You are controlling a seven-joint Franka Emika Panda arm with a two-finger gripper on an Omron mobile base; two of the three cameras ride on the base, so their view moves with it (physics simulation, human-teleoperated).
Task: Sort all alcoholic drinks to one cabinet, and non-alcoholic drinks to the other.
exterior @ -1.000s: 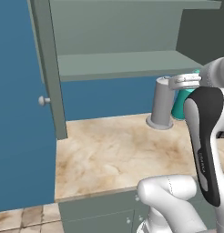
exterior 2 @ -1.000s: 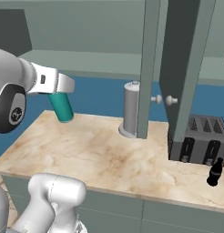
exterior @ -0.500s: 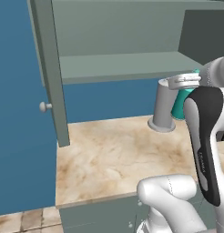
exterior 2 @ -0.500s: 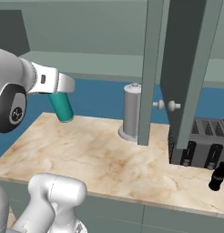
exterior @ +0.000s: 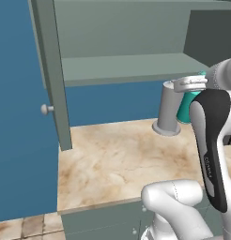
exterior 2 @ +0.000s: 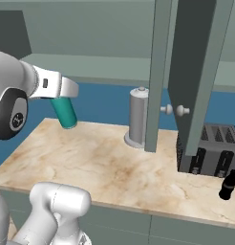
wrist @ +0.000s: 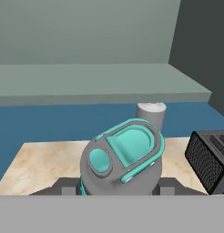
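One teal cylindrical flask with a grey cap (exterior 2: 65, 113) sits clamped between our gripper's (wrist: 120, 189) two fingers, lifted clear of the marble counter (exterior 2: 110, 170), tilted.

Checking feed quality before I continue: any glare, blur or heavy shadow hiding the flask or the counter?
Left base view: flat even light, sharp; the arm covers most of the teal flask. Right base view: the flask is clear, with no shadows on the counter. Hand view: the flask's cap is crisp, no glare.

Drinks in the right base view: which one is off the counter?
The teal flask, held tilted in the gripper; the small black bottle stands on the counter by the toaster.
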